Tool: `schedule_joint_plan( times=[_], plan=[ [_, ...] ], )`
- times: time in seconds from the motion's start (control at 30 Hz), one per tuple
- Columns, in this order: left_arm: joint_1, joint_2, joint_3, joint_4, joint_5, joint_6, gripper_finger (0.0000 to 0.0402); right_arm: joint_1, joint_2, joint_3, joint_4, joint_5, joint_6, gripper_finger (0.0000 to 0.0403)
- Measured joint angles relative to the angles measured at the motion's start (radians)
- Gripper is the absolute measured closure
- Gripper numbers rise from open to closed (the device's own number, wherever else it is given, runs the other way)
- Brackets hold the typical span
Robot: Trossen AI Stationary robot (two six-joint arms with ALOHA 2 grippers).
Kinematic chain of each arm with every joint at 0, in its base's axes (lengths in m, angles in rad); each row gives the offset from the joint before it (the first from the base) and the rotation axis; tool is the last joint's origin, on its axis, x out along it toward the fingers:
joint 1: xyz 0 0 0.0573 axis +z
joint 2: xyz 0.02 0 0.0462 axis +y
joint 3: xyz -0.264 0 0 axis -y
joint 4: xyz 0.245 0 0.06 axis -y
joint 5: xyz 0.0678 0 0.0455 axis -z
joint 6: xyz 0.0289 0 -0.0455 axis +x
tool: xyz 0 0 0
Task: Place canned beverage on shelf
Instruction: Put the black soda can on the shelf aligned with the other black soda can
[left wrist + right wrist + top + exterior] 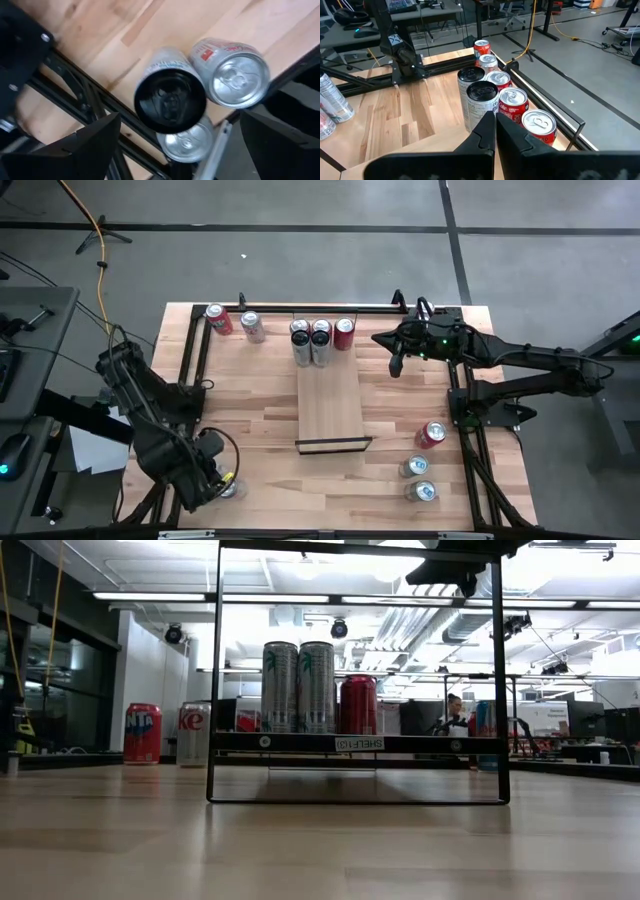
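Here, my left gripper (175, 145) hangs with its jaws spread wide, nothing between them, directly over a cluster of three upright cans at the near left corner of the table (250, 420). The black-topped can (170, 100) sits centred below me; a silver-topped can (235, 80) touches it on one side, and a second silver can (186, 142) is partly hidden beneath it in the left wrist view.

Judgement on handling: a sealed can is rigid, moderately heavy if full, and smooth-walled, so it may slip under a light grip. Take hold at mid-height on the cylindrical wall, not at the rim. The touching neighbours leave little finger clearance and may tip.

Farther out, the shelf (330, 405) lies along the table centre, with two tall silver cans (298, 685) and a red can (358, 705) grouped at its far end. My right gripper (495, 125) hovers to the right of that end, fingers pressed together, holding nothing.
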Motion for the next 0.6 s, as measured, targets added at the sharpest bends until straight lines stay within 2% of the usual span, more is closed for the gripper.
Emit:
schedule_joint_plan(
  times=[0.17, 0.47, 0.6],
  plan=[
    [0.003, 0.025, 0.000, -0.016, -0.014, 0.061, 0.0041, 0.000, 0.000, 0.000, 0.000, 0.000, 0.000, 0.0402],
    [0.003, 0.035, -0.005, 0.006, -0.013, 0.066, 0.0041, 0.000, 0.000, 0.000, -0.003, 0.000, 0.000, 0.0402],
    [0.003, 0.014, -0.079, 0.070, 0.035, 0.084, 0.0041, 0.000, 0.000, 0.000, -0.003, -0.001, 0.000, 0.0402]
  ],
)
